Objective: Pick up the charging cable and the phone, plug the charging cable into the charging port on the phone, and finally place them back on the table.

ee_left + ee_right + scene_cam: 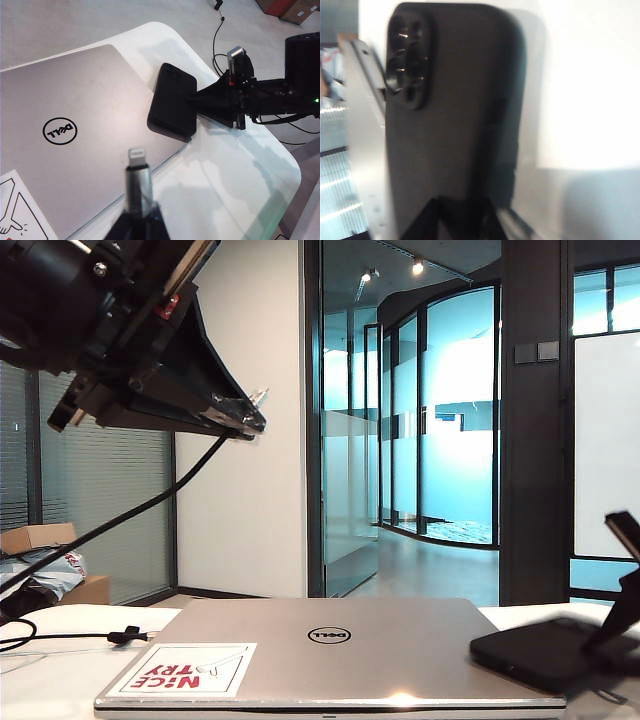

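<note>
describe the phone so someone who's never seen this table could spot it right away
Find the silver Dell laptop lying closed on the white table. At its edge on the right arm's side lies the phone, with the right gripper at its long side. It is a small flat black slab in a matte case with a raised camera bump, much smaller and darker than the laptop.

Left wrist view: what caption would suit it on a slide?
Left claw holds the charging cable above the laptop while the right claw grips the phone.
</note>
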Tool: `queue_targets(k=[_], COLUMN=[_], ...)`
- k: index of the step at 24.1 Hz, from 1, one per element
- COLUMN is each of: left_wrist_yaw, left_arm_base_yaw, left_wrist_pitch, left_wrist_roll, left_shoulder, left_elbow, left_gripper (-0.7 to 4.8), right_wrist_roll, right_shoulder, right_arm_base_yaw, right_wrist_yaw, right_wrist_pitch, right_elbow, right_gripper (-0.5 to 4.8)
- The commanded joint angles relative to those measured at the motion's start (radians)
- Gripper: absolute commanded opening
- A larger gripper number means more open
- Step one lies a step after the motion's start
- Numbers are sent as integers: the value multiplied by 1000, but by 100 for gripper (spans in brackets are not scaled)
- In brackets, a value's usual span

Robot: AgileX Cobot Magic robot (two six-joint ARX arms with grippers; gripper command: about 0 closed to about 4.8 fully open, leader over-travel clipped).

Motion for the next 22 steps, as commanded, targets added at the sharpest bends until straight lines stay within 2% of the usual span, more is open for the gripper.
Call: queue_targets(k=[1,8,12,14,16,22], left_wrist_yaw=[1,1,1,1,1,1], left_arm_base_yaw=[1,1,1,1,1,1], left_wrist_pitch=[19,19,19,19,19,20], left_wrist_roll=[1,1,1,1,1,2], left_shoulder=[-2,-2,-2,-2,-2,-2], left_elbow=[4,4,4,4,4,4], left_gripper=[-6,-6,-6,-6,-6,-6], right_wrist_roll=[-4,-16,-71,-116,-185,-550], right_shoulder=[-5,-18,-129,-224,-358,-650], right_arm_base_yaw=[2,2,2,2,2,29], right_wrist_yaw=[5,0,8,28,61,198], right_wrist_pitch=[16,79,32,-63,-225,-938], right_elbow=[3,4,4,5,11,185], right_gripper=[-7,-7,-7,-7,-7,-7])
